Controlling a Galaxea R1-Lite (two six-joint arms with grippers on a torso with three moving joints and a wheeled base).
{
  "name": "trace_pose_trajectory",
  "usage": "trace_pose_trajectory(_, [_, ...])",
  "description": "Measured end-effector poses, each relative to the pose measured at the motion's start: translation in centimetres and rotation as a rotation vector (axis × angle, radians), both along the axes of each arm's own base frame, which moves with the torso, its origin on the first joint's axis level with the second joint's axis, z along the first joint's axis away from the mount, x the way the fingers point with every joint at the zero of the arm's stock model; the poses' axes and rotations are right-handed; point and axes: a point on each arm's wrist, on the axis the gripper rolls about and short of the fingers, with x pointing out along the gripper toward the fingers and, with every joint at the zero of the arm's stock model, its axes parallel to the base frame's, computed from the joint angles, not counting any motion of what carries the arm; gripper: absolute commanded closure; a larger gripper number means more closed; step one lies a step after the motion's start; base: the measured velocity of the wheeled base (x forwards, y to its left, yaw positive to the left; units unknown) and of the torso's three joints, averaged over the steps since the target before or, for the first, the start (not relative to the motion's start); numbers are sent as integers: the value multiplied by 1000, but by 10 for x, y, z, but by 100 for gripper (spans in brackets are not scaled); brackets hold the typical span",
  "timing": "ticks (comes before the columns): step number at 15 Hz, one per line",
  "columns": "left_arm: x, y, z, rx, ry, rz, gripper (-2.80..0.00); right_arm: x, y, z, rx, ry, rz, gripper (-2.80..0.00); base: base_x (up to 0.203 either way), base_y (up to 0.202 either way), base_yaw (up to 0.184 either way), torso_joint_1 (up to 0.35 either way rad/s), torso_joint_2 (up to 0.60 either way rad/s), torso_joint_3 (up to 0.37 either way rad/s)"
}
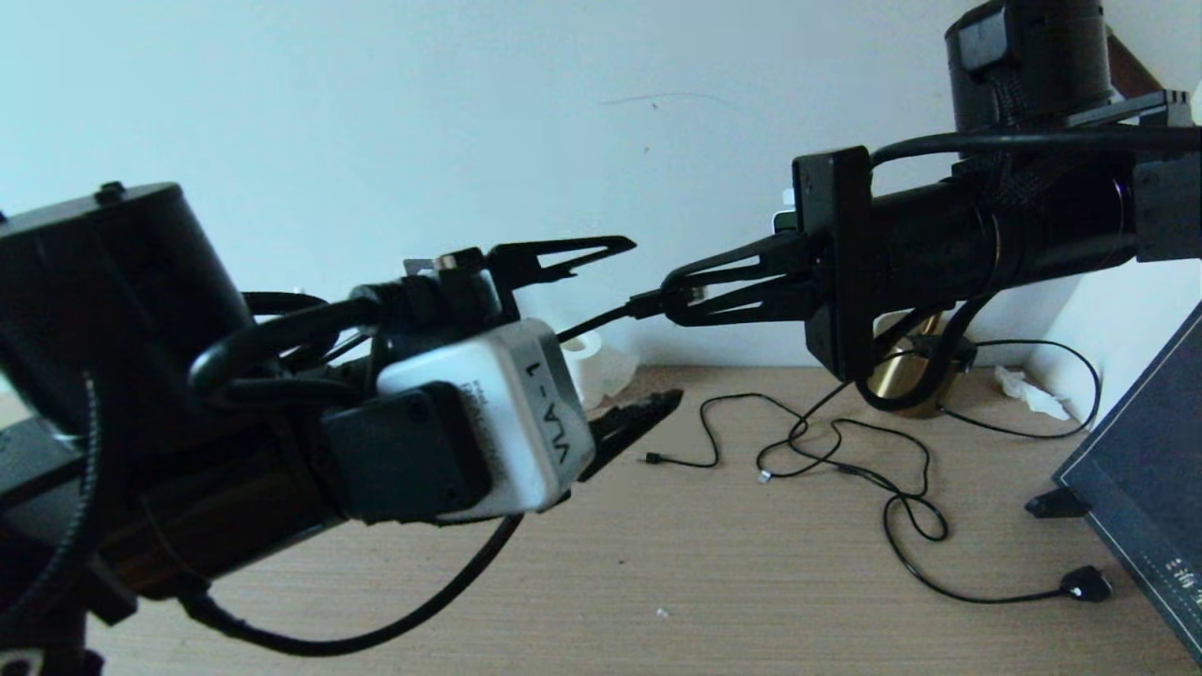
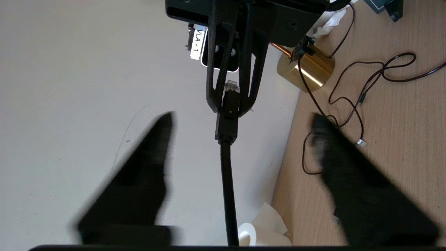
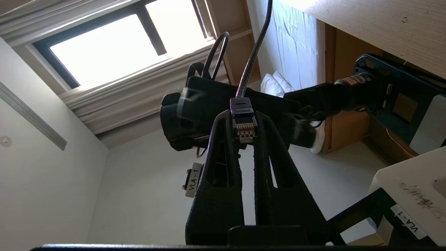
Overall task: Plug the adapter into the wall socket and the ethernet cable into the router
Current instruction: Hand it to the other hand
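Note:
My right gripper (image 1: pixel 671 300) is raised above the table and is shut on the ethernet cable (image 1: pixel 601 324), close behind its plug. In the right wrist view the clear plug tip with gold contacts (image 3: pixel 244 127) sits between the fingertips of the right gripper (image 3: pixel 244 118). My left gripper (image 2: pixel 242 118) faces the right one, open, its blurred fingers (image 2: pixel 146 167) wide on either side of the black cable (image 2: pixel 226 174) without touching it. The boot and plug (image 2: pixel 228 115) are pinched in the right gripper (image 2: pixel 230 104). The wall socket and router are out of view.
On the wooden table (image 1: pixel 751 582) lie thin black cables (image 1: pixel 845 451) and a chunky black plug (image 1: pixel 1085 584). A white tissue roll (image 1: pixel 587 361) and a brass cylinder (image 1: pixel 906 376) stand by the wall. A dark panel (image 1: pixel 1146 469) leans at the right edge.

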Motion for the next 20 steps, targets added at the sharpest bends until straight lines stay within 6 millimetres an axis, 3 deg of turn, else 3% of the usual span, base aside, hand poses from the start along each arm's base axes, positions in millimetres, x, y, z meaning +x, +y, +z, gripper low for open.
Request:
trace_pose_trajectory(17, [0, 0, 2, -5, -3, 2, 0, -1, 1, 0, -1, 1, 3, 0, 0, 0, 0, 0, 0, 0])
trace_pose_trajectory(18, [0, 0, 2, -6, -3, 3, -280, -1, 1, -1, -1, 1, 3, 0, 0, 0, 0, 0, 0, 0])
trace_pose_trajectory(20, [-1, 1, 1, -6, 0, 4, -280, -1, 1, -1, -1, 2, 3, 0, 0, 0, 0, 0, 0, 0])
